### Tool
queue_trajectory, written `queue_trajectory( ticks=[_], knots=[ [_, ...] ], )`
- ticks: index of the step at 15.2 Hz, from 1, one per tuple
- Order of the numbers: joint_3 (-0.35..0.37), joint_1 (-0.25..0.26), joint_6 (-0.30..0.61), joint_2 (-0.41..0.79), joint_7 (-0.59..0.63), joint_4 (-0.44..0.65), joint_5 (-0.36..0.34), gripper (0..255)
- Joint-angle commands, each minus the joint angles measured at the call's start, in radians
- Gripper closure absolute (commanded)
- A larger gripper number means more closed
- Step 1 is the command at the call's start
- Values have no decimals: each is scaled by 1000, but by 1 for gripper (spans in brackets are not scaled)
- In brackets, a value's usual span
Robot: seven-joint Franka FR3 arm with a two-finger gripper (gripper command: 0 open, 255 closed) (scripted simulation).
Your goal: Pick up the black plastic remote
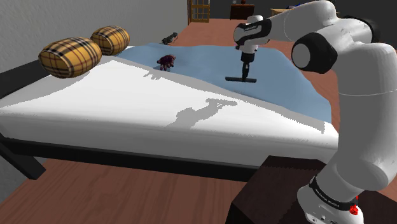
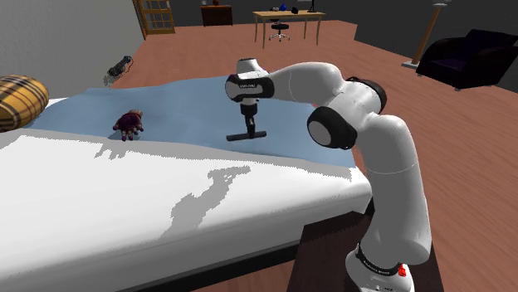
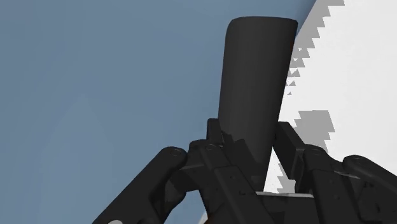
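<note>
Gripper (image 3: 249, 130) clamped on the black remote (image 3: 254, 70), one finger against each long side; remote held crosswise under the hand over the blue blanket (image 1: 210, 63), near its border with the white sheet (image 1: 95, 108); whether it touches the fabric cannot be told. In the shoulder view a dark purple toy (image 1: 167, 60) lies at nine o'clock from the remote, well apart; two plaid pillows (image 1: 70, 57) farther at nine o'clock.

The shoulder view looks from beside the stand (image 1: 273, 191) across the bed (image 1: 95, 118). The second exterior view, perhaps higher, shares that bed and the arm (image 2: 309, 83); the wrist view sits close above the blue cover (image 3: 95, 76).
</note>
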Motion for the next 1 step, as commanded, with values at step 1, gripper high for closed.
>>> queue_trajectory(
  ticks=[1],
  knots=[
    [0,-1,-8,0,1,9,0,255]
  ],
)
